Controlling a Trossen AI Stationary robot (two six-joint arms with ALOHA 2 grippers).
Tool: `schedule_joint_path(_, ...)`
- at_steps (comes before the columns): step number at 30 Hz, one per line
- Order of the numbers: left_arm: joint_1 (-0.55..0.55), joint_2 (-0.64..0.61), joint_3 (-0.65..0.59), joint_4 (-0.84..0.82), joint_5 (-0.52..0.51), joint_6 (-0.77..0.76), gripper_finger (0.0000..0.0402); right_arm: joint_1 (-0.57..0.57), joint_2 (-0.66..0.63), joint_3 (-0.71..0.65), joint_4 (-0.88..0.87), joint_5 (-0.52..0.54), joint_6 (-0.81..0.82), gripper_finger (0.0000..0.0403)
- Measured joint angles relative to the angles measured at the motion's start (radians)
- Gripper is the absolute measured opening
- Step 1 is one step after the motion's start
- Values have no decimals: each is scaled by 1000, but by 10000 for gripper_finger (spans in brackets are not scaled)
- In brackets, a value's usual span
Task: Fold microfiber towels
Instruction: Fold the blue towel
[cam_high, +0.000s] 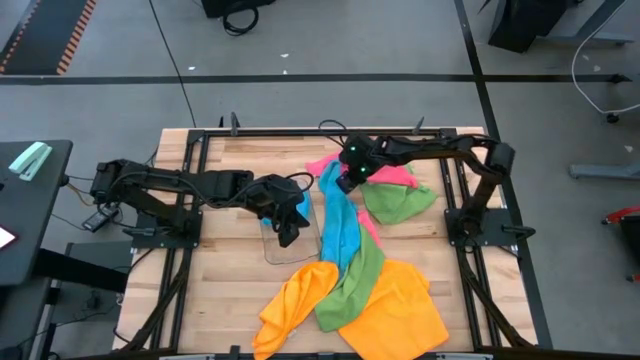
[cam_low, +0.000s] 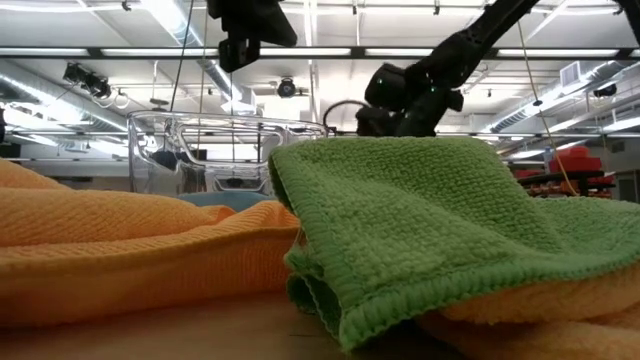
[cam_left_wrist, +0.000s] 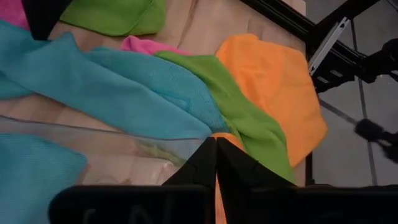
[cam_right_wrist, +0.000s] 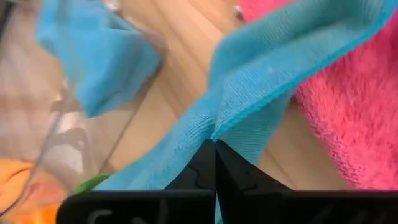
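Observation:
A sky-blue towel (cam_high: 340, 225) runs down the table's middle over a pink towel (cam_high: 392, 175) and a green one (cam_high: 358, 275). My right gripper (cam_right_wrist: 215, 144) is shut on its far end. Another green towel (cam_high: 402, 202) lies at the right. Two orange towels (cam_high: 295, 305) (cam_high: 402, 312) lie at the near edge. My left gripper (cam_left_wrist: 216, 152) hangs shut, holding nothing, above the clear tray (cam_high: 275, 250), where more blue cloth (cam_left_wrist: 31, 174) lies. In the low view the near green towel (cam_low: 420, 220) fills the front and hides most of the rest. My right gripper pinches the blue towel's hemmed edge (cam_right_wrist: 219, 127) near its far end between its two fingers. The cloth puckers into a gathered fold at the fingertips; how many layers, I cannot tell. The fingers slant down from the far right. The rest of the towel trails toward the near edge.
The clear tray's rim (cam_left_wrist: 93, 127) stands just under my left gripper. Dark frame rails (cam_high: 470, 260) run along both sides of the wooden table. Bare wood (cam_high: 225, 290) shows at the near left and along the far edge.

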Motion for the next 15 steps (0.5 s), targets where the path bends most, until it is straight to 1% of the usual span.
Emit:
schedule_joint_path(2, 2, 0, 0, 0, -11, 18, 11, 0, -32, 0, 10, -25, -46, 3)
schedule_joint_path(6, 19, 0, 0, 0, -23, 26, 12, 6, -90, 0, 25, -141, -136, 3)
schedule_joint_path(8, 33, 0, 0, 0, -25, 25, 19, 14, -121, 0, 26, -179, -168, 3)
schedule_joint_path(11, 54, 0, 0, 1, -25, 25, 29, 31, -173, 0, 28, -205, -188, 3)
schedule_joint_path(15, 82, 0, 0, 2, -25, 22, 35, 58, -249, 0, 29, -220, -169, 3)
